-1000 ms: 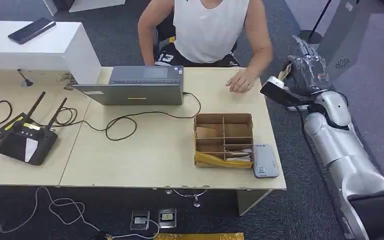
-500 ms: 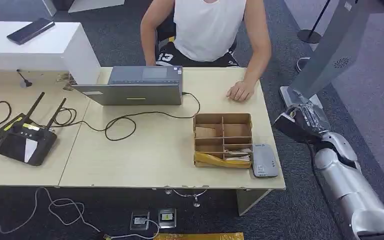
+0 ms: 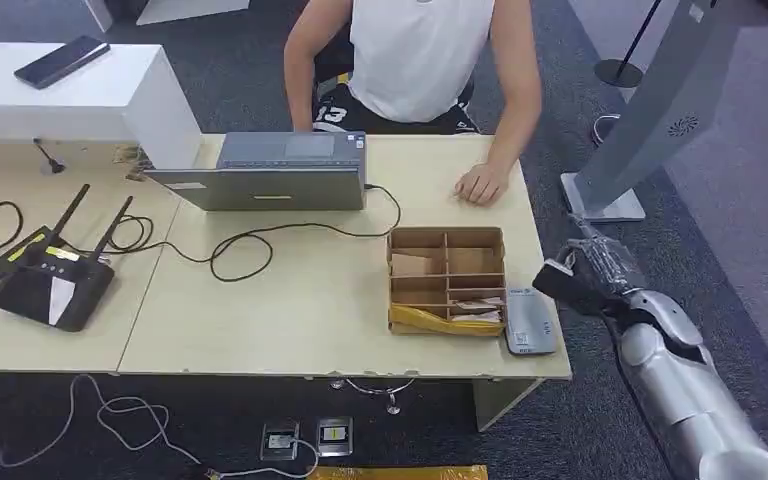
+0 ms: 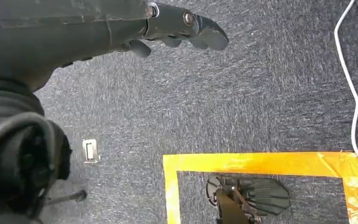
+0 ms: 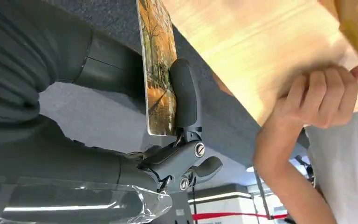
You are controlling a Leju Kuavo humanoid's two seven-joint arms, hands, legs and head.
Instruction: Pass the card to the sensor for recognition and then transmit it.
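Note:
My right hand [image 3: 588,282] hangs just off the table's right edge, beside the white card reader [image 3: 531,322] that lies at the front right corner. It pinches a card [image 5: 158,70] with an autumn-tree picture between the thumb [image 5: 185,95] and the fingers; the card stands on edge. In the head view only a pale corner of the card [image 3: 561,268] shows. The hand is level with the reader and a short way to its right, apart from it. My left hand [image 4: 182,25] hangs over the carpet, fingers loosely out, holding nothing.
A cardboard divider box [image 3: 447,279] sits right against the reader. A person sits behind the table with a hand [image 3: 480,184] resting on it. A laptop [image 3: 270,172], a cable [image 3: 240,245] and a router [image 3: 50,282] lie to the left. A grey stand [image 3: 650,110] rises on the right.
My right hand has come down and toward me with the card, from beside the person's hand at the far right edge to beside the reader. The person's hand has slid a little toward me.

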